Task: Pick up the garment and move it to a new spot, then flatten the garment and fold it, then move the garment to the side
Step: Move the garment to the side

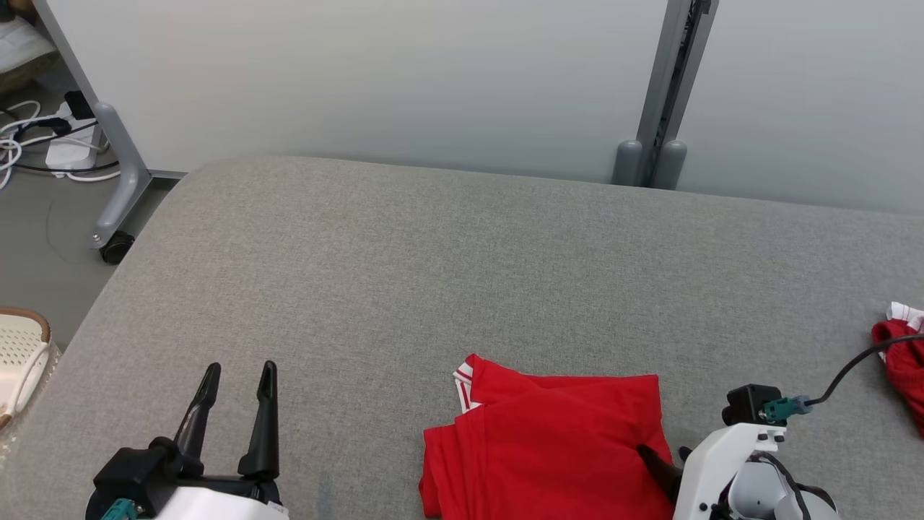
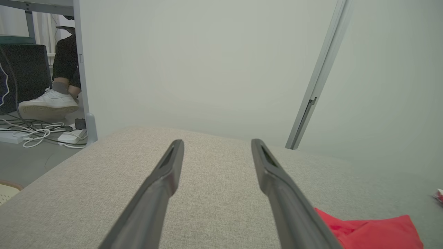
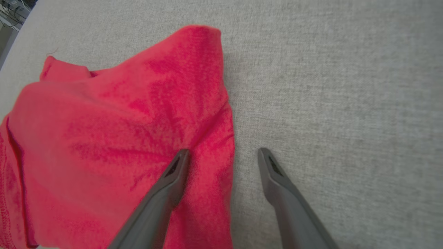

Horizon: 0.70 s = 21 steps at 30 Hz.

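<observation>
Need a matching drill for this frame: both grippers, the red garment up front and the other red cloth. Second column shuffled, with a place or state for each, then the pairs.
Column one
1. left gripper
2. right gripper
3. red garment
4. second red cloth

Column two
A. at the far right edge of the grey surface
B. open, fingers over bare grey surface
C. open, one finger over the red garment's edge, the other over grey surface
D. lying flat near the front, between the two grippers

Pairs: 1-B, 2-C, 3-D, 4-A
</observation>
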{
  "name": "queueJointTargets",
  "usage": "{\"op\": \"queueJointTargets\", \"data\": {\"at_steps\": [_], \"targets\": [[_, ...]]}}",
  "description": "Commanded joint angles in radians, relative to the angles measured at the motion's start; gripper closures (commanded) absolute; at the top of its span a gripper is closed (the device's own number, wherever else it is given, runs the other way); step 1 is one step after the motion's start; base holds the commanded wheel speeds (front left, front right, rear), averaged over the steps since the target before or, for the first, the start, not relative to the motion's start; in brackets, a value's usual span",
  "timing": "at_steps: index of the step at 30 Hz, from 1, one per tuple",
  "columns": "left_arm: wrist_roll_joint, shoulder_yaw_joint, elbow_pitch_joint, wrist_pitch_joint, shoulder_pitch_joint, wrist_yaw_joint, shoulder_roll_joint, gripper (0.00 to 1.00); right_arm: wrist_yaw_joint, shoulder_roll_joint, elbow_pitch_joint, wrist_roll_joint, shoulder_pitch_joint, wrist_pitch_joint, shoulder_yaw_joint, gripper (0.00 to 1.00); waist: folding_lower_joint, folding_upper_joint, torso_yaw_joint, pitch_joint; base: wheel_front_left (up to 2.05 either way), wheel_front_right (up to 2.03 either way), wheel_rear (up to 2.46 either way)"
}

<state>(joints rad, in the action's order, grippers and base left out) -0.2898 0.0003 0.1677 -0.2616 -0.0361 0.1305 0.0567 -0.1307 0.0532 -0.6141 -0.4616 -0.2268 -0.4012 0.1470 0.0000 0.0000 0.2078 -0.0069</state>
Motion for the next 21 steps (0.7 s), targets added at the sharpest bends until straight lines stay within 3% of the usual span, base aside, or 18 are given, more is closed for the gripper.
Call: {"op": "queueJointTargets", "data": {"at_steps": [1,5,6,7,8,21], "targets": [[-0.002,0.0,0.0,-0.004,0.013,0.001,0.005,0.0,0.0,-0.002,-0.022,-0.016,0.012,0.0,0.011,0.0,0.0,0.0,0.002,0.005,0.0,0.0,0.0],[-0.007,0.0,0.003,-0.004,0.022,0.001,0.011,0.0,0.0,-0.004,-0.056,-0.054,0.006,0.021,0.031,0.0,0.0,0.0,0.001,0.01,0.0,0.0,0.0],[-0.008,0.0,0.004,-0.004,0.023,0.001,0.012,0.0,0.0,-0.004,-0.062,-0.063,0.002,0.026,0.037,0.44,0.0,0.0,0.001,0.01,0.0,0.0,0.0],[-0.009,0.0,0.005,-0.004,0.024,0.001,0.013,0.0,0.0,-0.005,-0.069,-0.07,-0.002,0.035,0.044,0.78,0.0,0.0,0.0,0.009,0.0,0.0,0.0],[-0.009,0.0,0.005,-0.004,0.025,0.001,0.014,0.0,0.0,-0.005,-0.074,-0.079,-0.005,0.045,0.05,1.0,0.0,0.0,-0.001,0.009,0.0,0.0,0.0],[-0.011,-0.021,-0.016,-0.004,0.023,0.001,0.018,0.0,0.0,0.026,-0.023,-0.087,-0.077,0.252,0.084,1.0,0.0,0.0,-0.066,-0.003,0.0,0.0,0.0]]}}
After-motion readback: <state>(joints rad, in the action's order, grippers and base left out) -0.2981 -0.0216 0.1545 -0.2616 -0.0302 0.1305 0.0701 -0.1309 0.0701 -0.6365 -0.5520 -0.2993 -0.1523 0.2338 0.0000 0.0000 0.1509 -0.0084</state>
